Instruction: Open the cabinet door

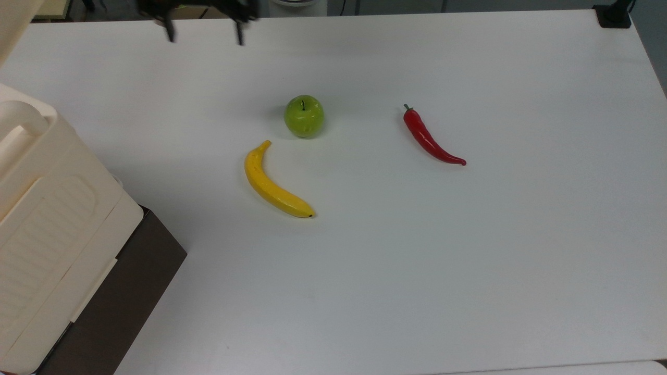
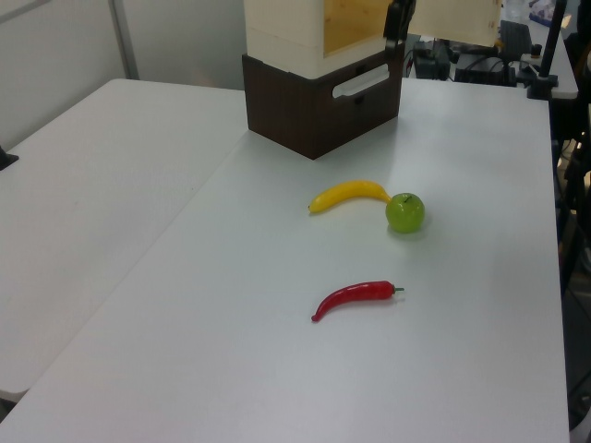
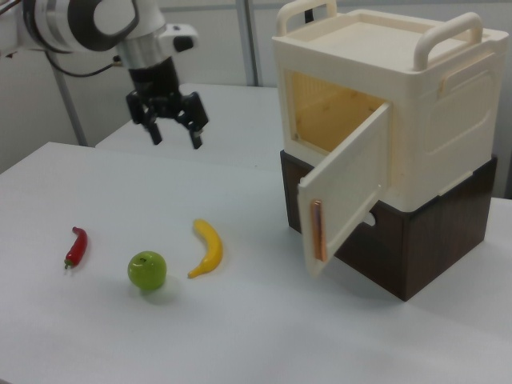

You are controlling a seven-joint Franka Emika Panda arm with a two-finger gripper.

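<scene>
The cabinet door (image 3: 346,192) is a cream panel with a tan inner face. It stands swung wide open from the cream cabinet (image 3: 448,120), baring the yellowish inside. In the top view only a corner of the cabinet door (image 1: 13,21) shows at the upper left; in the left view the cabinet door (image 2: 452,20) juts out to the right of the opening. My gripper (image 3: 174,136) hangs open above the table, well apart from the door, holding nothing. In the top view the gripper (image 1: 204,34) is at the upper edge.
A green apple (image 1: 304,115), a yellow banana (image 1: 273,182) and a red chili (image 1: 430,138) lie mid-table. The cabinet sits on a dark brown base (image 3: 432,248). A black mount (image 1: 614,15) stands at the top view's upper right corner.
</scene>
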